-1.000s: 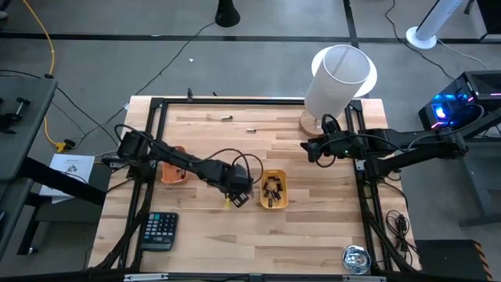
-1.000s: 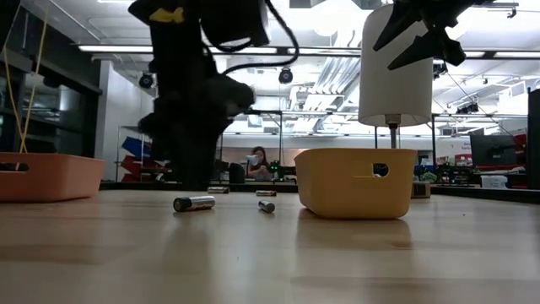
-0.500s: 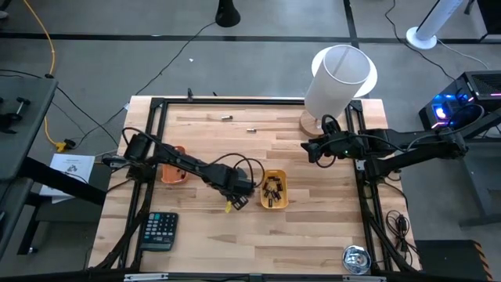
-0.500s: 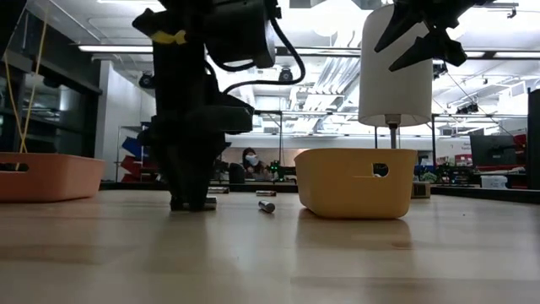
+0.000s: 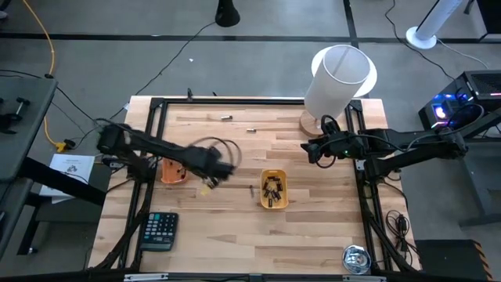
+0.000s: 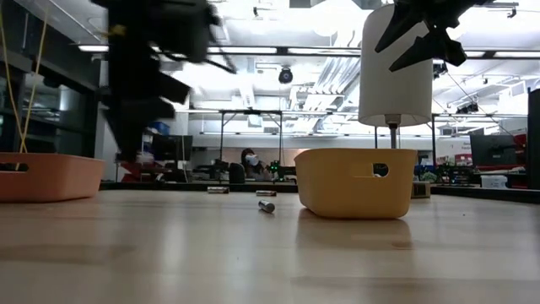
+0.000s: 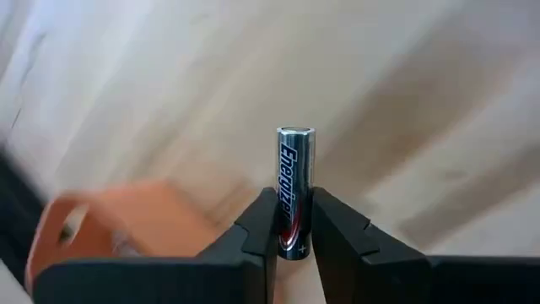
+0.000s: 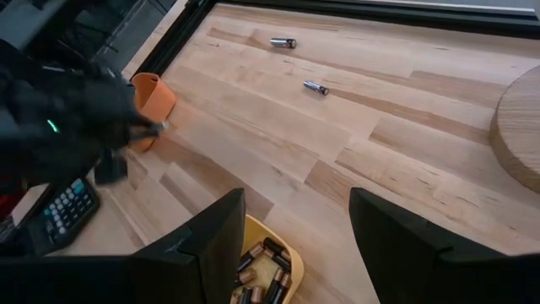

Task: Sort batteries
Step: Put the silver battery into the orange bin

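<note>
My left gripper (image 5: 210, 180) hangs over the table between the orange tray (image 5: 172, 172) and the yellow tray (image 5: 273, 190), shut on a battery (image 7: 295, 181) with a silver and dark label. The orange tray (image 7: 126, 219) shows just beyond it in the left wrist view. The yellow tray (image 8: 261, 270) holds several batteries. One loose battery (image 5: 250, 189) lies on its side left of the yellow tray, and two more (image 8: 283, 42) (image 8: 315, 87) lie near the far edge. My right gripper (image 8: 295, 245) waits open at the table's right, above the yellow tray. My left gripper pinches the battery's lower end (image 7: 294, 241) between its two fingertips (image 7: 261, 224). The battery lies along the fingers and sticks out past them, its silver end (image 7: 295, 133) free. It is lifted clear of the table.
A white lamp (image 5: 338, 82) on a round wooden base stands at the far right corner. A black calculator (image 5: 159, 231) lies at the near left. A black frame runs round the table's edge. Bare wood lies across the near half.
My left gripper came down on a battery lying on the table left of the yellow tray, took hold of it and lifted it clear. It then swung toward the table's left, toward the orange tray. The other loose battery stayed put.
</note>
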